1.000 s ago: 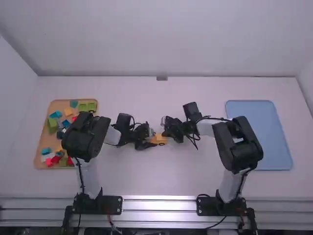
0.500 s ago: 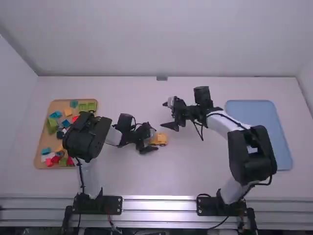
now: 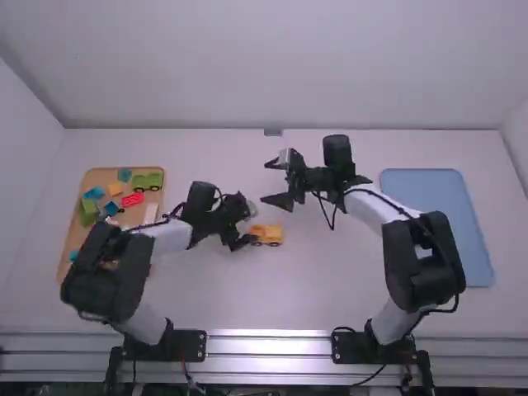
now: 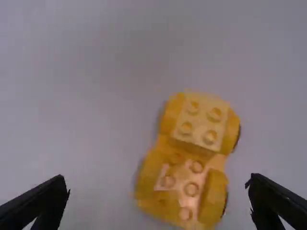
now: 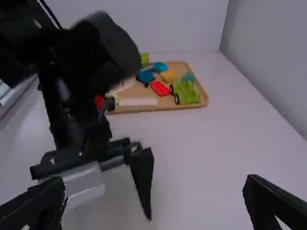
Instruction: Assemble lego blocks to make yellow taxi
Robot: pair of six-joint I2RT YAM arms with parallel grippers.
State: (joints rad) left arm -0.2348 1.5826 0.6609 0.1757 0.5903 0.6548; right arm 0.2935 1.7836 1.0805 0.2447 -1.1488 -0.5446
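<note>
The yellow toy car stands on the white table, a little nearer the front edge than the back edge and about midway between the left and right edges. It should be light and stiff, hard plastic with fairly slick sides; the weak points are likely the stud joints, which could pop apart under a sideways twist. The raised yellow block at 1 end shows 4 studs. I would take hold low, across the 2 long sides of the body, squeezing gently and keeping the pads level; a grip on the raised block alone might pull it off. The dark wheels could let the car roll if nudged.

The left gripper has its 2 fingers spread wide over the car, with nothing between them gripped. The right gripper is also wide open and holds nothing, just beyond the car towards the back edge.

Near the table's left edge lies the wooden tray. Along its back edge are a teal block and, at its back right corner, a green wheeled piece; in front of them lie an orange block and a red block. The blue tray lies by the table's right edge.
</note>
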